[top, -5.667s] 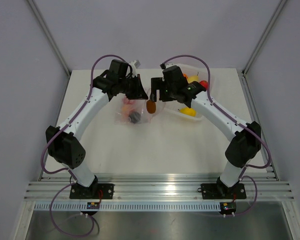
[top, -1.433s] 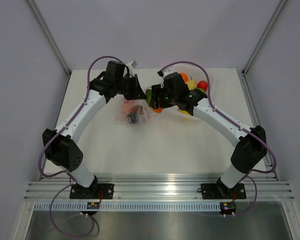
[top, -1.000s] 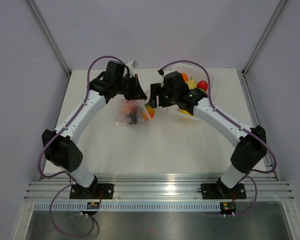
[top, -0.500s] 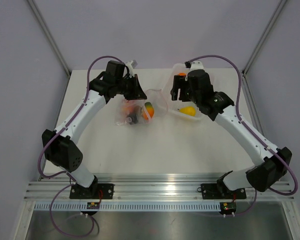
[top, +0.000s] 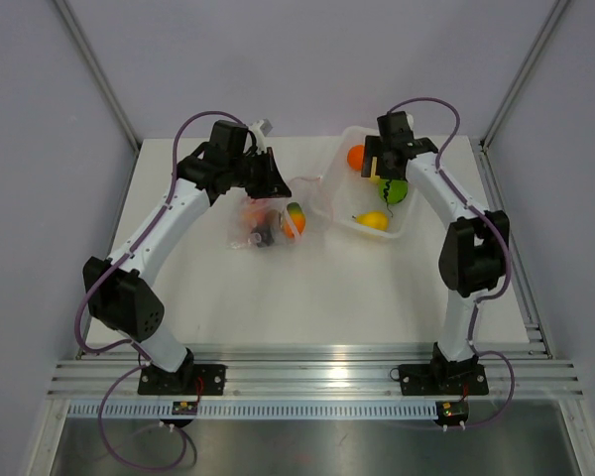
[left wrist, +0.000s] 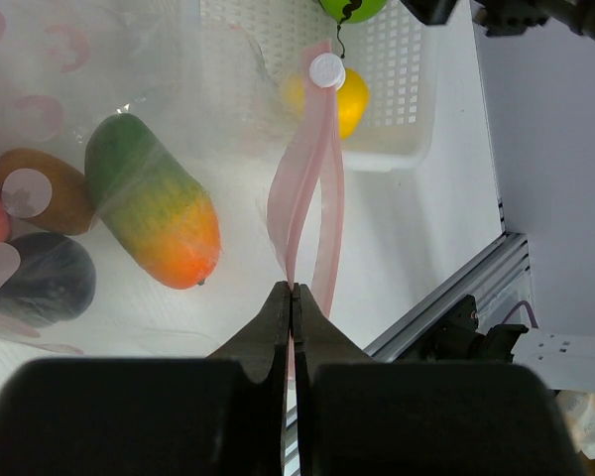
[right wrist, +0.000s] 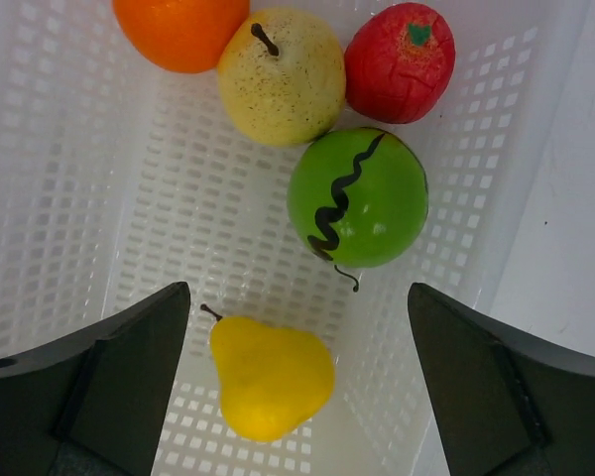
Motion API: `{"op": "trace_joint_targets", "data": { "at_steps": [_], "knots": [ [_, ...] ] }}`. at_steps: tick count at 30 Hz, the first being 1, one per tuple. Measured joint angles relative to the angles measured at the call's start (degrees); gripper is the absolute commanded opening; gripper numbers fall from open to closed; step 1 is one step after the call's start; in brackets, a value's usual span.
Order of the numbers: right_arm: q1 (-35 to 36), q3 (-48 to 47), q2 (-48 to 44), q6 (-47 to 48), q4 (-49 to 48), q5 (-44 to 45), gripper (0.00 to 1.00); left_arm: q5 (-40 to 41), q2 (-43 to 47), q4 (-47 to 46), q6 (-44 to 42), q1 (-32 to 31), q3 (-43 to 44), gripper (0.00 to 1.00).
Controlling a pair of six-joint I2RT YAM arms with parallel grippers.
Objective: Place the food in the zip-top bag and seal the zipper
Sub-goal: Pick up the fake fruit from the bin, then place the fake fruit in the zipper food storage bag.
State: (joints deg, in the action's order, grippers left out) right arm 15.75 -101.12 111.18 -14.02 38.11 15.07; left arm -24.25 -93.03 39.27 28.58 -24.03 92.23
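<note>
Your left tool [left wrist: 293, 294] is clamped tight on the zipper [left wrist: 313, 178], holding up the mouth of the zip-top bag [top: 262, 224] on the tabletop [top: 278, 293]. At least 4 food pieces [left wrist: 154, 213] lie inside. Your right tool [right wrist: 297, 297] hangs wide open and empty over the tray [right wrist: 59, 198], which holds 5 fruits [right wrist: 357, 198]. Loading unfinished; zipper unsealed.

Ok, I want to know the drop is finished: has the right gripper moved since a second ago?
Yes. The open right gripper has swung right and back, away from the clear crinkly zip-top bag, and is now over the white perforated tray.
</note>
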Motion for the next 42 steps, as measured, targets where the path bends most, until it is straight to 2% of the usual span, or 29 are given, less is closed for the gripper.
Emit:
{"op": "trace_joint_targets", "data": {
  "at_steps": [7, 17, 20, 21, 23, 26, 28, 34, 40, 42],
  "knots": [
    [-0.48, -9.66, 11.10, 2.54, 3.67, 4.42, 0.99, -0.02, 0.00, 0.00, -0.02, 0.04, 0.00, 0.00],
    [-1.22, -10.91, 17.44, 4.72, 5.07, 6.99, 1.00, -0.20, 0.00, -0.02, -0.02, 0.04, 0.00, 0.00],
    [-1.57, -11.08, 19.19, 5.03, 5.05, 6.95, 0.88, -0.24, 0.00, -0.02, -0.02, 0.04, -0.02, 0.00],
    [-1.62, -11.08, 19.32, 5.09, 4.92, 6.97, 0.80, -0.26, 0.00, -0.02, 0.00, 0.04, -0.02, 0.00],
    [-1.66, -11.10, 19.04, 5.22, 4.70, 6.93, 0.73, -0.26, 0.00, 0.00, 0.00, 0.04, -0.02, 0.00],
    [-1.73, -10.69, 18.86, 5.01, 4.13, 6.88, 0.54, -0.31, 0.00, -0.02, -0.02, 0.04, -0.02, 0.00],
    [-1.73, -9.60, 17.92, 4.81, 3.74, 6.71, 0.52, -0.35, 0.00, 0.00, -0.02, 0.04, -0.02, 0.00],
    [-1.77, -4.35, 9.57, 3.78, 3.74, 5.40, 0.52, -0.31, 0.00, 0.04, -0.04, 0.04, -0.02, 0.00],
    [-1.75, 3.52, -7.48, 1.22, 1.44, 0.72, 0.53, -0.28, 0.00, -0.02, -0.02, 0.04, -0.02, 0.00],
    [-1.38, 8.72, -15.08, -0.37, -1.57, -2.21, 0.54, -0.31, -0.02, -0.13, 0.00, 0.04, -0.02, 0.00]
  ]
}}
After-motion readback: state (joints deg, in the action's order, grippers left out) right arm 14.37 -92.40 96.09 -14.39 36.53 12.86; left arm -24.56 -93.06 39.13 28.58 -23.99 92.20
